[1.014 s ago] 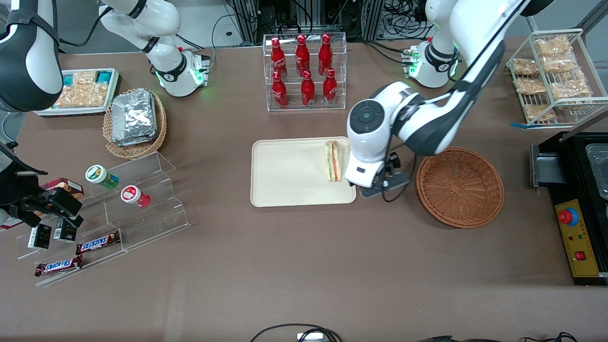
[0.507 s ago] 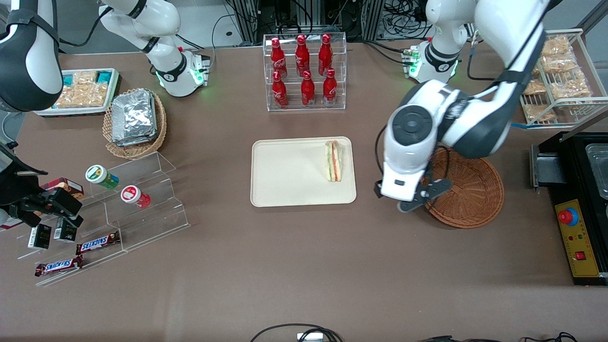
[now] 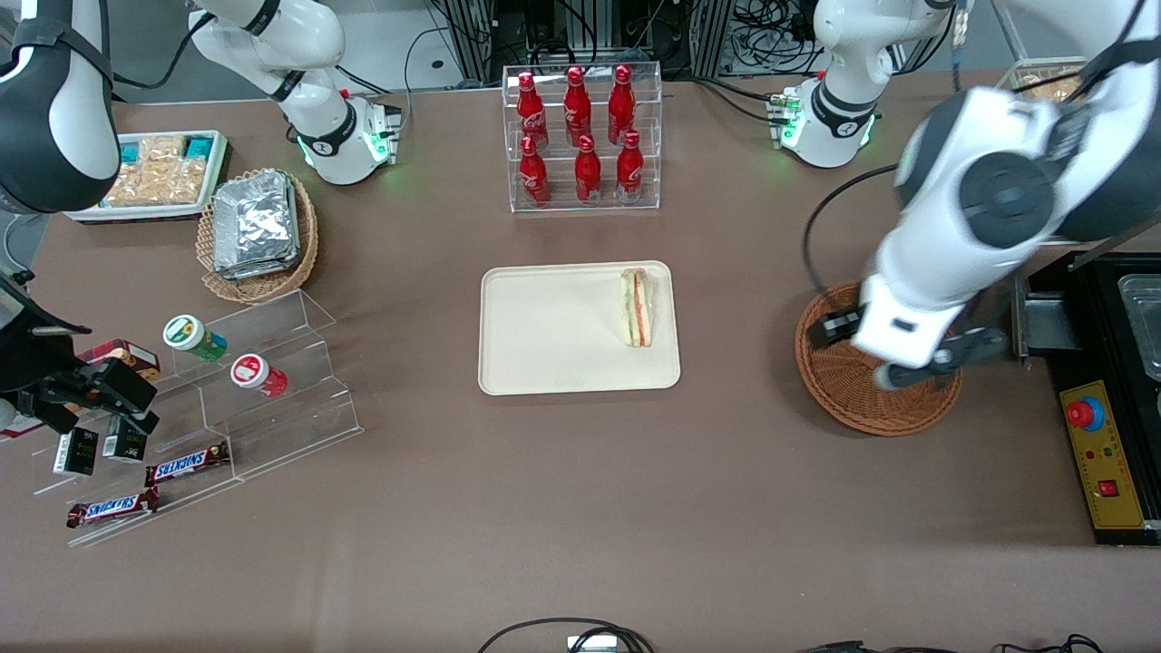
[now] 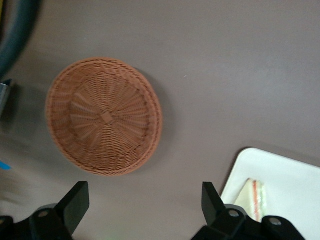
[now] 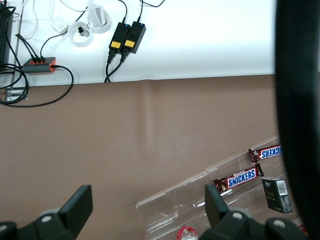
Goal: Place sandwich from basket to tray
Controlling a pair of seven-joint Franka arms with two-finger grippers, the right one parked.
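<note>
The sandwich lies on the cream tray, at the tray's end nearest the working arm, its long axis running from the far rim toward the near rim, striped filling edge facing up and its narrow point toward the far rim. The left arm's gripper hangs above the reddish-brown wicker basket, well apart from the tray, jaws spread wide and holding nothing. The placement looks done; the main risk I can judge is the sandwich resting close to the tray's rim, where a knock to the tray could slide it onto the bench.
</note>
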